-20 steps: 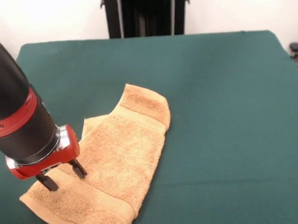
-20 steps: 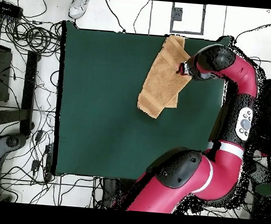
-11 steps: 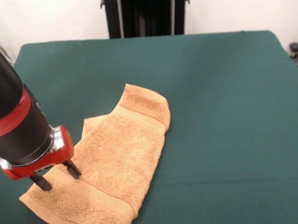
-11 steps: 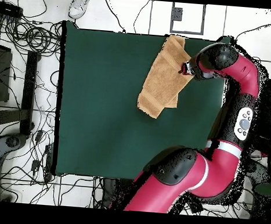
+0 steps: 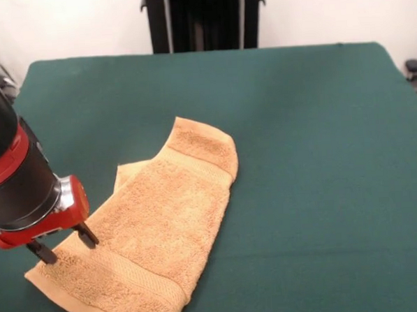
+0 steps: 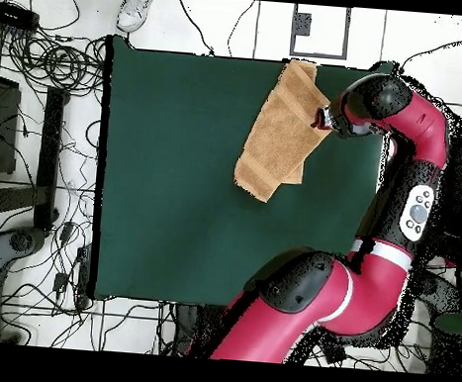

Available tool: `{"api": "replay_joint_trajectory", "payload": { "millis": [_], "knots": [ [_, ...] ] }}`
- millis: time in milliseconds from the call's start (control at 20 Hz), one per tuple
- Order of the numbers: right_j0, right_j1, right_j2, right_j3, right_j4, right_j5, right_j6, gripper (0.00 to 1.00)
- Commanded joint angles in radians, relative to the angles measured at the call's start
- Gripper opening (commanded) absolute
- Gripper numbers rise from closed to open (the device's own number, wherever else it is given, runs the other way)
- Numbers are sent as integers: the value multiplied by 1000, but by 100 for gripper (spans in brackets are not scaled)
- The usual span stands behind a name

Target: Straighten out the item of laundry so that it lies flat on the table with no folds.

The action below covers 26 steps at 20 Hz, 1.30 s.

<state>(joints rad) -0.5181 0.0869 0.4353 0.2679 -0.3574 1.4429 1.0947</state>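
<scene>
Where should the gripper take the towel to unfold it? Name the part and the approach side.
Grip the folded-over top layer of the hand towel along its free edge by the gripper, probably coming from above at the picture's left in the front view. A strip of the lower layer peeks out farther up the towel, so that edge looks loose. The open fingers already stand along it, on the towel's side.

The item of laundry (image 5: 160,228) is a tan-orange terry towel, and it lies folded over on the table (image 5: 313,157), which is covered with dark green cloth. One woven band crosses the towel just below the claw (image 5: 62,246), and the open tips of the claw stand at the towel's edge there. The other banded end reaches away from the claw, up and to the right. A lower layer shows farther up the towel.
</scene>
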Motion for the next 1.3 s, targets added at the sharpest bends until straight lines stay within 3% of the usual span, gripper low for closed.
{"api": "replay_joint_trajectory", "payload": {
  "millis": [50, 700, 950, 1300],
  "knots": [
    [37, 4, 83, 3, -90, 120, -182, 100],
    [28, 8, 168, -30, -176, 173, -194, 100],
    [26, 7, 172, 0, -146, 9, -173, 100],
    [24, 26, 206, -1, -163, -24, -172, 100]
  ]
}}
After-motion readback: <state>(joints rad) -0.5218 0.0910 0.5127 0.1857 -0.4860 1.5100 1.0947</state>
